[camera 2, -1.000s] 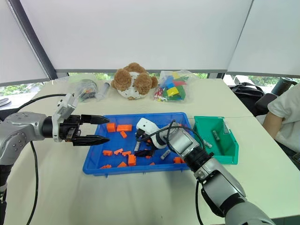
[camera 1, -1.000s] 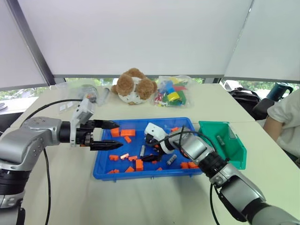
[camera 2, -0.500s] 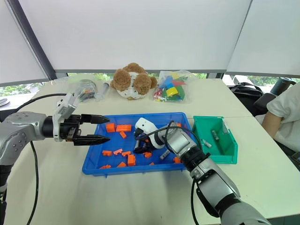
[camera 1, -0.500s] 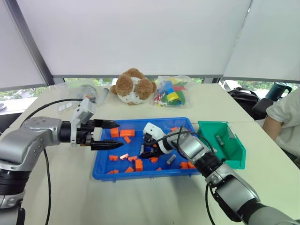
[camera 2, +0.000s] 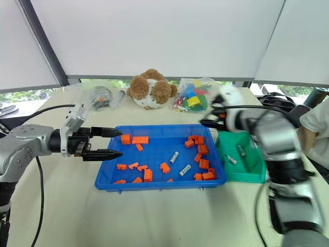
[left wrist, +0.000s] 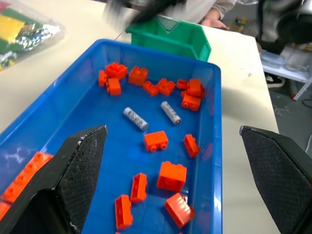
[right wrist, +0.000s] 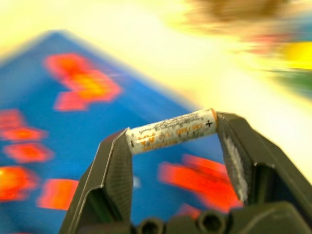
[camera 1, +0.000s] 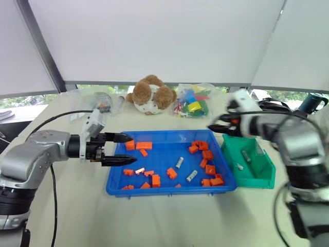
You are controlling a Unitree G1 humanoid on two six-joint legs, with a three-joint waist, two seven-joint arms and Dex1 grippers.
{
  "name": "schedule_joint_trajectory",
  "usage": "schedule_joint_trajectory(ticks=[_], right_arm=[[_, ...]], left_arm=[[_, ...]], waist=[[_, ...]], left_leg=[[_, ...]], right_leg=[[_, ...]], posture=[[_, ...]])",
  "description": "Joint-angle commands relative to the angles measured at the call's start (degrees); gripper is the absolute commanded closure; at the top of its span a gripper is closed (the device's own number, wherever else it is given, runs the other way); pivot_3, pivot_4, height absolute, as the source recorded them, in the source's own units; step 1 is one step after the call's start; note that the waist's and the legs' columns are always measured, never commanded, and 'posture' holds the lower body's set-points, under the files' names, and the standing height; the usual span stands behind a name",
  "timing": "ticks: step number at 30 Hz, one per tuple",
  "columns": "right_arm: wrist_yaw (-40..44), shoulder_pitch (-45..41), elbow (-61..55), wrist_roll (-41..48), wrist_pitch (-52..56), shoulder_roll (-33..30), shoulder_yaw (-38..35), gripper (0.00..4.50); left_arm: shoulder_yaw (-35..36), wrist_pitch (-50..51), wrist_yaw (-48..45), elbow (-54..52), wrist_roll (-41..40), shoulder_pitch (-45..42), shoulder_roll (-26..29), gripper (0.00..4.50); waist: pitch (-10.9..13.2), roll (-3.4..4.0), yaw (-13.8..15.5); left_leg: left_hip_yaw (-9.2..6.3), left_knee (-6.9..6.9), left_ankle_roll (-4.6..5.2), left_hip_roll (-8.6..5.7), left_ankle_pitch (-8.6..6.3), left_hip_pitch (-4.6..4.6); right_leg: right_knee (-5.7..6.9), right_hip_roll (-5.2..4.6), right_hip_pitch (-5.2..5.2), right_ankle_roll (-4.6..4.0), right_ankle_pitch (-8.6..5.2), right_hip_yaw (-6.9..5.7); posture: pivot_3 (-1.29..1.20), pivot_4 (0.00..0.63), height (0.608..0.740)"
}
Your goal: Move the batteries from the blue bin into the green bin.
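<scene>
Though blurred in the head views, grip: right gripper (right wrist: 173, 131) clamped on one battery (right wrist: 170, 130), pinched end to end between the two fingertips, plain in right wrist view.
Right gripper place: raised above the table, at the blue bin's (camera 1: 154, 189) far right corner, by the green bin's (camera 1: 259, 182) far end (camera 1: 218, 127).
Left gripper (camera 1: 123, 149): jaws wide apart, nothing between; hovers level at the blue bin's left rim, pointing right across it.
Left wrist view adds: two batteries (left wrist: 135, 118) (left wrist: 170, 112) lying loose mid-bin, side by side but apart, orange bricks (left wrist: 156, 141) scattered around them.
Head views add: both loose batteries (camera 1: 179, 162) (camera 1: 192, 175) sit right of centre in the blue bin; brick cluster (camera 1: 205, 154) just beside them toward the right wall.
Green bin contents: two small grey cylinders (camera 2: 240, 151) (camera 2: 231, 160) on its floor, apart.
Bins: green just beside the blue bin's right wall, touching or nearly, cannot tell.
Around: teddy bear (camera 1: 150, 95), clear bag of coloured blocks (camera 1: 190, 100), another clear bag (camera 1: 97, 100) along the far table edge, well apart from both bins.
Person: sleeve (camera 2: 313, 116) at the far right, beyond the green bin.
Open room: bare table (camera 1: 169, 221) along the near edge in front of both bins.
</scene>
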Motion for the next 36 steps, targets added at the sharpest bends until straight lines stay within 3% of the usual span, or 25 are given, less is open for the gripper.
schedule_joint_trajectory(ticks=[1,8,13,18,24,29,36], right_arm=[[-0.1,5.3,-1.6,0.2,-1.1,-4.9,-1.7,2.33],[0.7,13.1,1.7,0.1,-6.0,-10.0,-0.9,2.33],[0.8,13.4,3.6,0.5,-8.2,-10.6,-0.3,0.05],[1.5,8.6,5.5,0.9,-10.4,-9.4,1.6,0.01],[4.4,-1.7,4.9,4.3,-9.3,-0.8,8.0,0.01],[6.4,-2.6,6.4,2.6,-12.6,7.4,18.0,0.01],[3.0,-1.6,13.5,-3.6,-18.3,12.3,25.3,0.01]], left_arm=[[-0.8,-1.7,-1.0,0.3,0.6,-1.7,-0.5,0.0],[-2.7,-3.5,-2.8,3.1,1.9,-4.2,-1.9,0.0],[-2.8,-3.8,-2.9,3.2,2.3,-4.1,-2.3,0.0],[-2.4,-3.3,-2.6,2.6,2.0,-3.8,-2.2,0.0],[-2.1,-2.9,-2.5,2.6,1.9,-3.9,-1.9,0.0],[-2.2,-2.7,-2.3,2.8,2.0,-4.2,-1.8,0.0],[-1.3,-2.0,-1.7,1.3,1.4,-3.2,-1.2,0.0]], waist=[[0.0,0.0,-0.3],[0.0,0.05,-1.0],[0.0,0.05,-0.9],[0.0,0.06,-1.0],[0.0,0.06,-1.5],[0.0,0.06,-1.4],[0.0,0.05,-0.7]], left_leg=[[0.0,0.0,0.0,0.0,0.0,0.02],[0.01,-0.08,0.0,0.0,0.0,0.09],[0.01,-0.05,0.0,0.0,0.01,0.09],[0.01,-0.05,0.0,0.0,0.01,0.09],[-0.01,-0.08,-0.01,0.01,0.01,0.09],[0.0,-0.07,-0.01,0.01,0.01,0.07],[0.02,0.02,-0.01,0.01,0.01,0.02]], right_leg=[[0.0,0.0,0.01,0.0,0.0,0.01],[0.05,0.05,-0.01,0.01,0.0,0.07],[0.04,0.04,0.01,0.01,0.0,0.07],[0.04,0.05,0.0,0.01,0.0,0.07],[0.07,0.07,-0.01,0.01,0.0,0.06],[0.07,0.06,-0.01,0.01,0.0,0.05],[0.06,0.02,-0.02,0.01,0.0,0.04]], posture=[[0.0,0.15,0.733],[0.0,0.15,0.733],[0.0,0.15,0.733],[0.0,0.15,0.733],[0.0,0.15,0.733],[0.0,0.15,0.733],[0.0,0.15,0.733]])
